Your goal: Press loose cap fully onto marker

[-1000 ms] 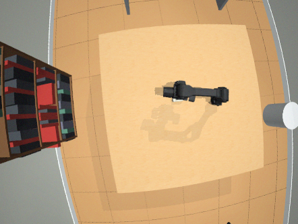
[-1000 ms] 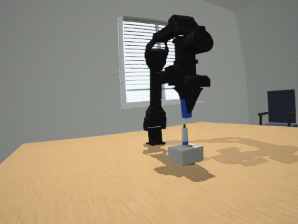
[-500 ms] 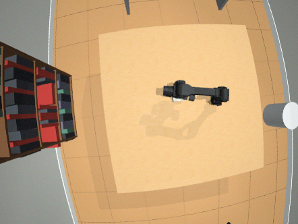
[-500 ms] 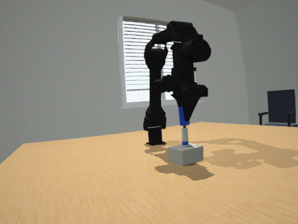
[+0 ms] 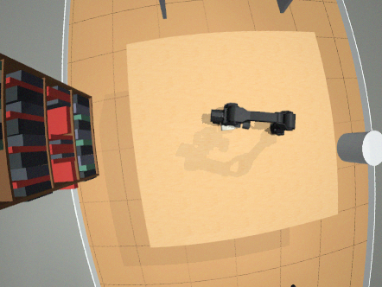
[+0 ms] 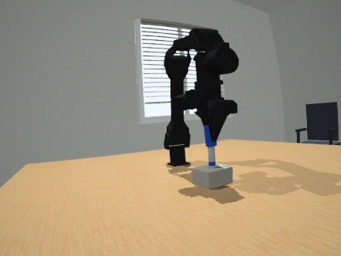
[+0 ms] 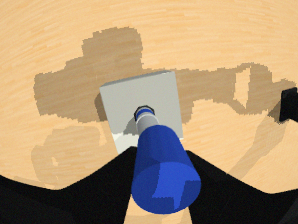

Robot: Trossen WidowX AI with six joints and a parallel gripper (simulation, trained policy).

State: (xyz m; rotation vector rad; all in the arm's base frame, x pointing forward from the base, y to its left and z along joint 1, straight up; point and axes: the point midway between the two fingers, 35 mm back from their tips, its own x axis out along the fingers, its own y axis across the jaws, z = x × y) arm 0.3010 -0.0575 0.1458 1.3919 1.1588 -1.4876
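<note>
Taking the holder block as our landmark, we start with what is nearest in the exterior view: the small grey box-shaped holder block (image 6: 210, 178) (image 7: 140, 92) itself, sitting on the pale wood-grained tabletop (image 5: 194, 207) (image 6: 116, 200) (image 7: 200, 30). We find no readable writing or brand on any of its faces. It serves as the container here, and in the round dark-rimmed hole in its top stands the white-barrelled marker with a blue band (image 6: 211, 155) (image 7: 148, 122), its lower end inside the block. We can read no label on the barrel either.

Directly above the block, the blue tapered cylindrical cap (image 6: 210, 136) (image 7: 165, 170) sits over the marker's upper end, leaning slightly in the exterior view; we cannot tell whether it is fully seated. The black parallel-jaw gripper (image 6: 210, 133) (image 7: 161, 172) is pinching the cap, one finger on each side of it in the wrist view.

Behind the block rises the black jointed arm (image 5: 264, 117) (image 6: 177, 89), its foot on the tabletop. Farther beyond the block we see a bright window with white slatted blinds (image 6: 160, 69), and off to the block's right a dark blue chair with black armrests (image 6: 321, 121).

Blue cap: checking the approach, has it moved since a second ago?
Yes, down: the blue cap was above the marker, and now meets it.
</note>
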